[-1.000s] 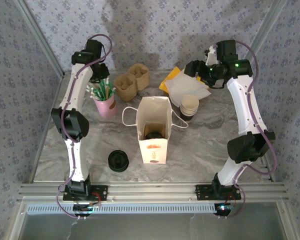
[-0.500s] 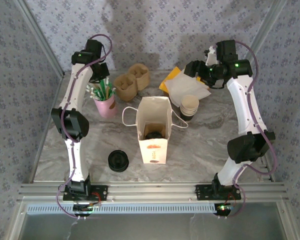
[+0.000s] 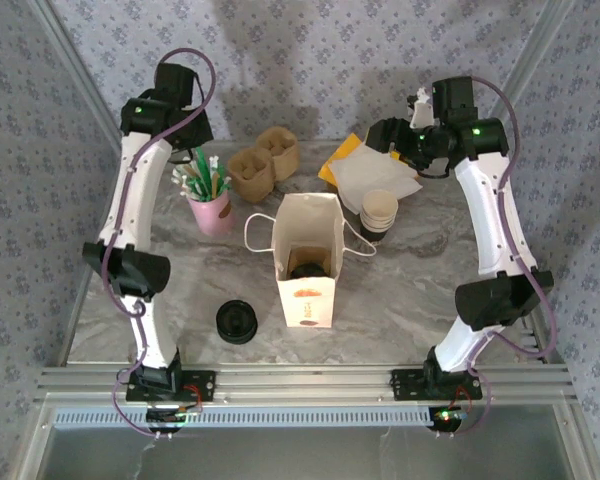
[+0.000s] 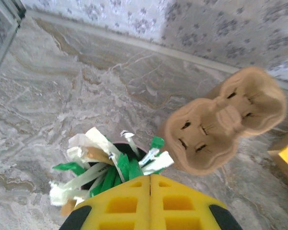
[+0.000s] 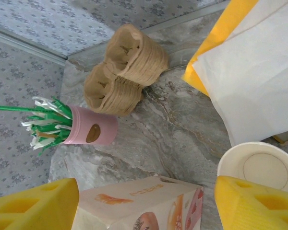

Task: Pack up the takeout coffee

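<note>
Left gripper (image 4: 150, 194) hangs above the pink straw cup (image 3: 212, 212), fingers pressed together; right gripper (image 5: 144, 203) is spread wide. I see the takeout coffee (image 3: 308, 268) sitting inside the open white paper bag (image 3: 305, 300).

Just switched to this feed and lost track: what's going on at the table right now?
Only the left arm holds anything. The left gripper is shut on a green-wrapped straw above the pink cup of wrapped sticks. The right gripper hangs open at the far right, by the stack of lidless cups and the napkins. The white paper bag stands open mid-table, with what looks like the takeout coffee inside, black lid up.
</note>
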Available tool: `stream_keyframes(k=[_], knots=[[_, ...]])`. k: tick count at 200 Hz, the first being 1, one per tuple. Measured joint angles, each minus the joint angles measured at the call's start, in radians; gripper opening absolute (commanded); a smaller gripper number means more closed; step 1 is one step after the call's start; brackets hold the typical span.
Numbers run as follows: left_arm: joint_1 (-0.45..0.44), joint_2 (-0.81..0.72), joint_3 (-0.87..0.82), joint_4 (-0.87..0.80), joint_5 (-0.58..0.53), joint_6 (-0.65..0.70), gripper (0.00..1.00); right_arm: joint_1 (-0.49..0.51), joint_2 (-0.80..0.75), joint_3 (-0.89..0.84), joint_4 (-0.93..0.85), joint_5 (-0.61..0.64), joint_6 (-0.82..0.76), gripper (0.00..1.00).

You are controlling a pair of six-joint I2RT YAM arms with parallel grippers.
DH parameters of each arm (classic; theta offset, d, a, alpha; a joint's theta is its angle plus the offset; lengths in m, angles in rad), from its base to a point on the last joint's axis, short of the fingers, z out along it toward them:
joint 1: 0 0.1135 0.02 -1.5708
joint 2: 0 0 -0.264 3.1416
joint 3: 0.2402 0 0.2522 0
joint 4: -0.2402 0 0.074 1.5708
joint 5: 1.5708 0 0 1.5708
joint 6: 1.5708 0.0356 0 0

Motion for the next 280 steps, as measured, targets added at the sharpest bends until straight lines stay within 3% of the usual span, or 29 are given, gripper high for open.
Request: stream_keyframes(k=[36,76,127,169,205,238,280], knots=[[-0.037,-0.092,0.042,-0.032,-0.012,0.002,0.00,0.064,-0.096,-0.018,0.038,0.008,-0.061,0.74],[-0.167,-0.176,0.128,-0.039,-0.002,0.003,0.00,0.193,-0.370,-0.217,0.235,-0.011,-0.233,0.73],[-0.317,-0.369,0.136,-0.042,0.208,0.072,0.00,0.250,-0.571,-0.285,0.380,-0.102,-0.412,0.72],[-0.459,-0.470,0.094,-0.048,0.389,0.158,0.00,0.304,-0.571,-0.280,0.370,-0.188,-0.494,0.63],[-0.549,-0.440,0.091,-0.071,0.511,0.208,0.00,0.381,-0.463,-0.189,0.300,-0.225,-0.537,0.61],[-0.615,-0.379,0.087,-0.115,0.559,0.235,0.00,0.426,-0.393,-0.161,0.206,-0.238,-0.570,0.61],[-0.644,-0.316,0.117,-0.138,0.578,0.239,0.00,0.467,-0.422,-0.176,0.163,-0.262,-0.587,0.60]])
